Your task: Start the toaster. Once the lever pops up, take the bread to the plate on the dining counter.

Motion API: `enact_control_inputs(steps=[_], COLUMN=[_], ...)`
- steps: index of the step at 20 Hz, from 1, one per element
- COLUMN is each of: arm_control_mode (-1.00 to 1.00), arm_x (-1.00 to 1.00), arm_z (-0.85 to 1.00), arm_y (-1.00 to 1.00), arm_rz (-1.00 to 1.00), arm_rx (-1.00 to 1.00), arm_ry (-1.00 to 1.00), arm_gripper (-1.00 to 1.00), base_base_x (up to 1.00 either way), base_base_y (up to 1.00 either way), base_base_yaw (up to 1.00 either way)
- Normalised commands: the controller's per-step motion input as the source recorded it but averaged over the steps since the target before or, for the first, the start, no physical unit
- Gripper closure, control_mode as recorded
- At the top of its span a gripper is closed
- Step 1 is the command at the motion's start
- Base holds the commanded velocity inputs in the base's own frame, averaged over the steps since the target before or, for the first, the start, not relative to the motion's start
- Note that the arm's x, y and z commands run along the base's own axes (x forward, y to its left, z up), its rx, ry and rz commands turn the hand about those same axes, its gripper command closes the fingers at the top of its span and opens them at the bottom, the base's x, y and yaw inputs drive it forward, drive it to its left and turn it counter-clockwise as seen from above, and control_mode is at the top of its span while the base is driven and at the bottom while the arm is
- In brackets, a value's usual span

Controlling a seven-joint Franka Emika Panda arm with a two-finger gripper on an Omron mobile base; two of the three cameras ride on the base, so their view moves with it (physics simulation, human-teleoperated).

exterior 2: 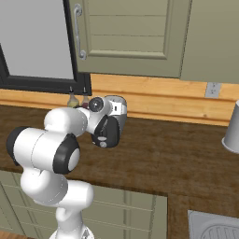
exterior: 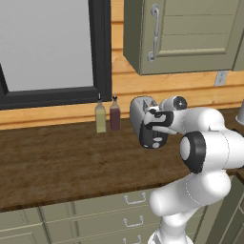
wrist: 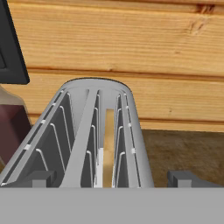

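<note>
The silver-white toaster (exterior: 139, 114) stands at the back of the dark wooden worktop (exterior: 57, 162), its black end panel (exterior: 152, 139) facing the arm. My gripper (exterior: 152, 116) hovers over the toaster's near end (exterior 2: 119, 122), aimed along the top toward the wall. Its dark fingertips (wrist: 38, 178) are open, set wide on either side of the toaster top (wrist: 78, 131), with nothing held. A tan bread slice (wrist: 108, 140) sits down in the right slot. The hand covers part of the panel, so I cannot make out the lever. The plate and dining counter are out of view.
Two slim bottles (exterior: 100, 116) (exterior: 115, 114) stand just left of the toaster against the wood wall. An olive upper cabinet (exterior: 186, 33) hangs above. A grey cylinder (exterior 2: 232, 127) stands at the far right, and a sink corner (exterior 2: 214, 226) lies at the lower right.
</note>
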Motion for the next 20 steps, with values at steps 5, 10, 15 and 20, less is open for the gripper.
enact_control_inputs(steps=[5,10,15,20], arm_control_mode=[-1.0,-1.0,-1.0,-1.0], arm_x=[0.0,0.0,0.0,0.0], arm_z=[0.0,0.0,0.0,0.0], arm_y=[0.0,0.0,0.0,0.0], arm_rz=[0.0,0.0,0.0,0.0], arm_rx=[0.0,0.0,0.0,0.0], arm_ry=[0.0,0.0,0.0,0.0], arm_gripper=[-1.0,-1.0,-1.0,-1.0], base_base_x=[0.0,0.0,0.0,0.0], base_base_y=[0.0,0.0,0.0,0.0], base_base_yaw=[0.0,0.0,0.0,0.0])
